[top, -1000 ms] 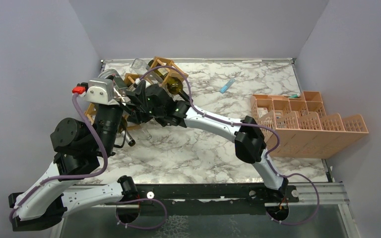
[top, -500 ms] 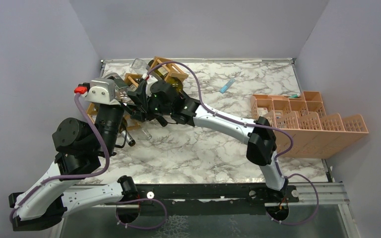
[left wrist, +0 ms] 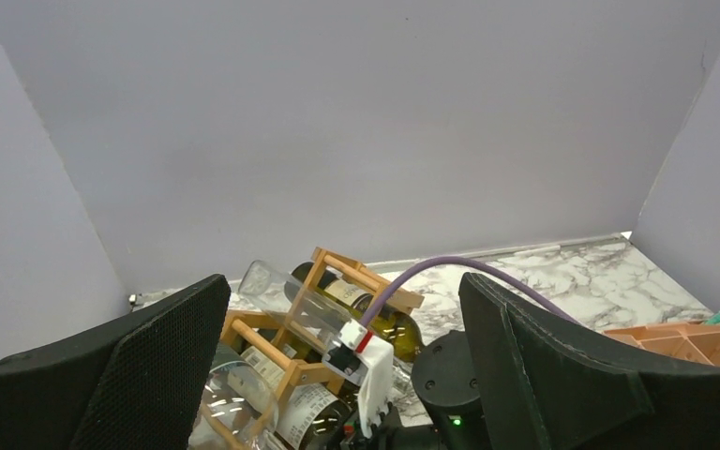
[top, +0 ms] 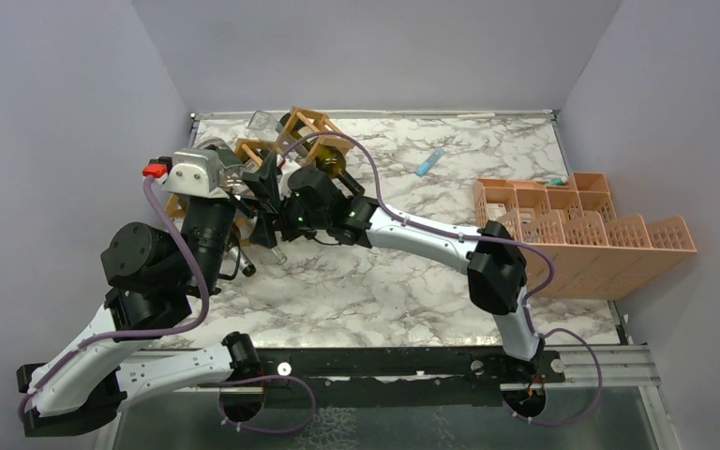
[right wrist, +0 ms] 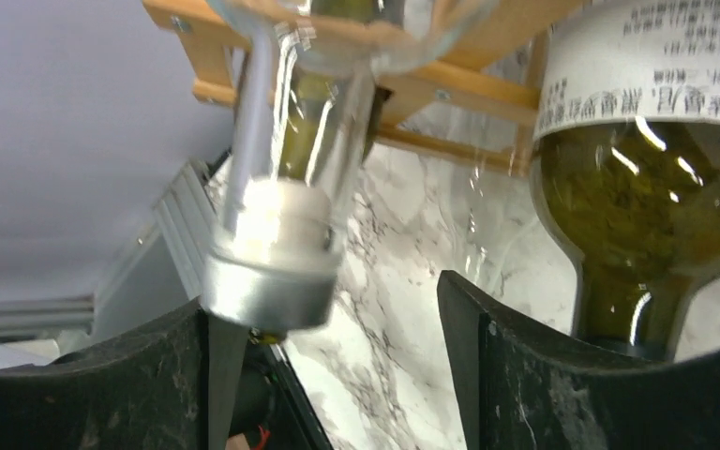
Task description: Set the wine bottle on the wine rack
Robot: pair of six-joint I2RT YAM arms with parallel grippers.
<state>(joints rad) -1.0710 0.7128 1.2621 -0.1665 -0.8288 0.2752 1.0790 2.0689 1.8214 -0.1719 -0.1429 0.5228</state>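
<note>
The wooden wine rack stands at the table's back left with several bottles lying in it. The wine bottle, clear glass with a silver cap, pokes neck-first through a rack opening. My right gripper is open around that neck; the cap sits by the left finger and the right finger stands apart. A green bottle lies beside it. My left gripper hangs open above the rack, holding nothing. From above, my right gripper is at the rack's near side.
A salmon-pink gridded crate stands at the right edge of the marble table. A small blue tube lies at the back centre. The left arm's wrist crowds the rack's left side. Grey walls close in on three sides.
My right gripper's jaws have spread apart and let go of the clear bottle's neck, and its wrist has shifted a little. The left gripper has stayed open and still.
</note>
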